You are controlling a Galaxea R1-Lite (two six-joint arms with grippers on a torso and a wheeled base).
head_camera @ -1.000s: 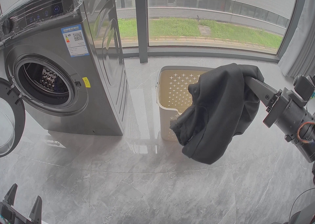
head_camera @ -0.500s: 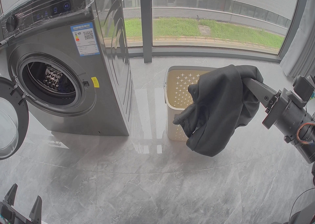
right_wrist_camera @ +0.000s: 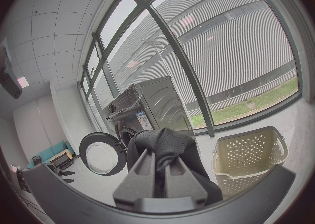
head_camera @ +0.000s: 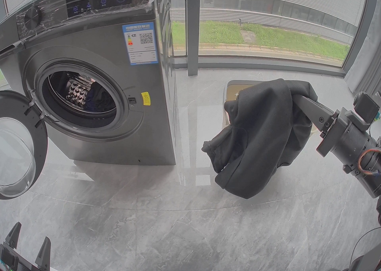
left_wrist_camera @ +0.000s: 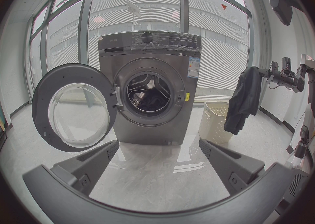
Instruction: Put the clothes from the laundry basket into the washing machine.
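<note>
A dark grey garment (head_camera: 258,136) hangs in the air from my right gripper (head_camera: 302,100), which is shut on its top fold. Behind it stands the cream laundry basket (head_camera: 234,87), mostly hidden; the right wrist view shows the basket (right_wrist_camera: 249,159) with nothing inside. The silver washing machine (head_camera: 99,85) stands to the left, its round door (head_camera: 18,144) swung open and dark clothes (head_camera: 99,101) in the drum. My left gripper (head_camera: 31,234) is low at the front left, open, holding nothing, and faces the drum opening (left_wrist_camera: 149,95).
Grey marble floor (head_camera: 178,224) lies bare between me and the machine. A large window (head_camera: 270,17) and its sill run behind the basket. A curtain (head_camera: 365,57) hangs at the far right.
The head view has swung left, so the machine and basket sit further right in the picture. The garment stays in my right gripper and now covers more of the basket.
</note>
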